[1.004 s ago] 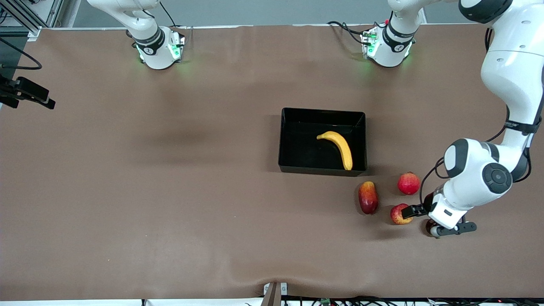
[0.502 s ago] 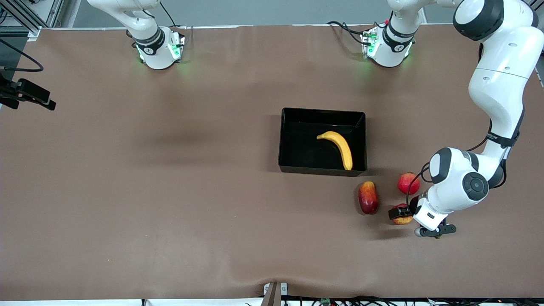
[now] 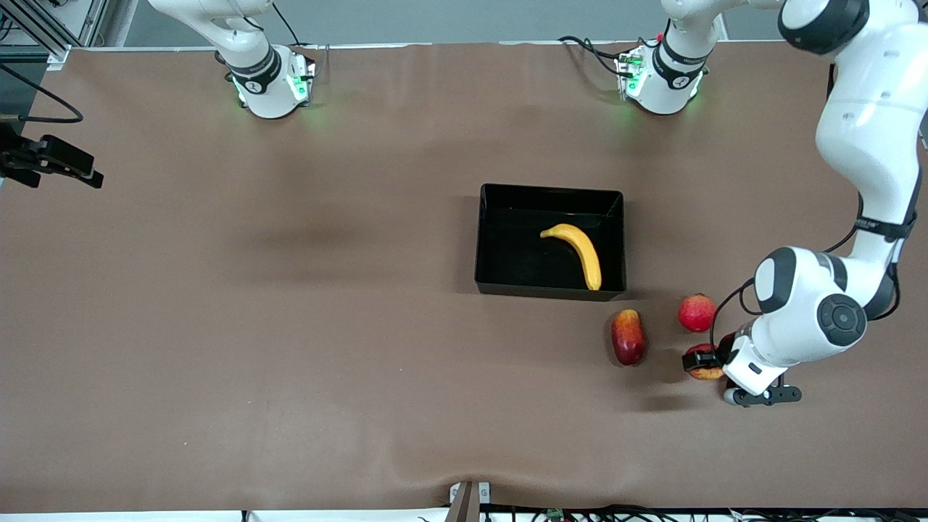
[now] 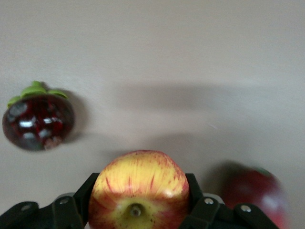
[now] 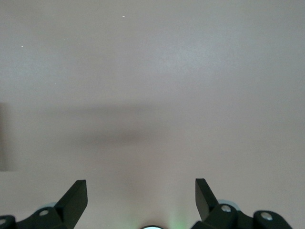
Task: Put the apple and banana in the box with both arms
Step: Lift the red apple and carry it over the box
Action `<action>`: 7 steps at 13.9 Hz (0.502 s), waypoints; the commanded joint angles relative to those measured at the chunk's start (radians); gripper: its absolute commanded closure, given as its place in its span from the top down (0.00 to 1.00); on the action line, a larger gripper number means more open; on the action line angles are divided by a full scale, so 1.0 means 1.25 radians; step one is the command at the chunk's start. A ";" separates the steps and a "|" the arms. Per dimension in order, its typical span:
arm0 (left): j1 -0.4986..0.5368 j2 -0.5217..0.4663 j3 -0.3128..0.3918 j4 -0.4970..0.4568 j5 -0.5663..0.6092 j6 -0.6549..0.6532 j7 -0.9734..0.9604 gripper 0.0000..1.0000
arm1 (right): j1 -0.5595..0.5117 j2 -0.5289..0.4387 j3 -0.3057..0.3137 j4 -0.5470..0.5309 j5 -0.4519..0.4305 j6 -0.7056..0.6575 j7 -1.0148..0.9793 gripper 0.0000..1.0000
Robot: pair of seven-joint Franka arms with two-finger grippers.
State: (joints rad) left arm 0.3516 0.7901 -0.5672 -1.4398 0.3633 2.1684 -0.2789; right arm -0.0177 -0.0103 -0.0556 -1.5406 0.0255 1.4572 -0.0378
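Observation:
The apple (image 4: 138, 183), red streaked with yellow, sits between the fingers of my left gripper (image 4: 139, 187), and both pads press its sides. In the front view the left gripper (image 3: 699, 360) covers most of the apple (image 3: 707, 374), close to the table at the left arm's end. The banana (image 3: 576, 250) lies inside the black box (image 3: 551, 191). Over bare table, my right gripper (image 5: 141, 187) stands open with nothing between its fingers.
An oblong red-and-yellow fruit (image 3: 628, 337) and a pinkish-red round fruit (image 3: 697, 312) lie between the box and the apple. The left wrist view shows a dark fruit with green leaves (image 4: 38, 121) and a blurred red fruit (image 4: 257, 195) on the table.
The left gripper's fingers have closed onto the apple. The hand and the apple have shifted slightly toward the left arm's end of the table. The right arm's base has not moved.

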 commanded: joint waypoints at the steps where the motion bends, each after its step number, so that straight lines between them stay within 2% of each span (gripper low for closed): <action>1: -0.010 -0.105 -0.063 -0.021 -0.010 -0.130 -0.064 0.00 | -0.004 0.006 0.002 0.009 -0.012 -0.009 -0.010 1.00; 4: -0.014 -0.125 -0.185 -0.032 -0.013 -0.220 -0.254 0.00 | -0.008 0.006 0.000 0.014 -0.012 -0.007 -0.010 1.00; 6: -0.049 -0.125 -0.238 -0.069 -0.005 -0.219 -0.367 0.00 | -0.007 0.006 -0.001 0.014 -0.009 -0.002 -0.010 1.00; 7: -0.086 -0.125 -0.241 -0.079 -0.004 -0.219 -0.438 0.00 | -0.007 0.007 -0.001 0.014 -0.009 -0.001 -0.010 1.00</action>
State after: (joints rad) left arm 0.2959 0.6426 -0.8517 -1.4937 0.3560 1.8943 -0.7017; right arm -0.0186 -0.0090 -0.0610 -1.5401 0.0250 1.4591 -0.0380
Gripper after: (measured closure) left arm 0.242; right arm 0.000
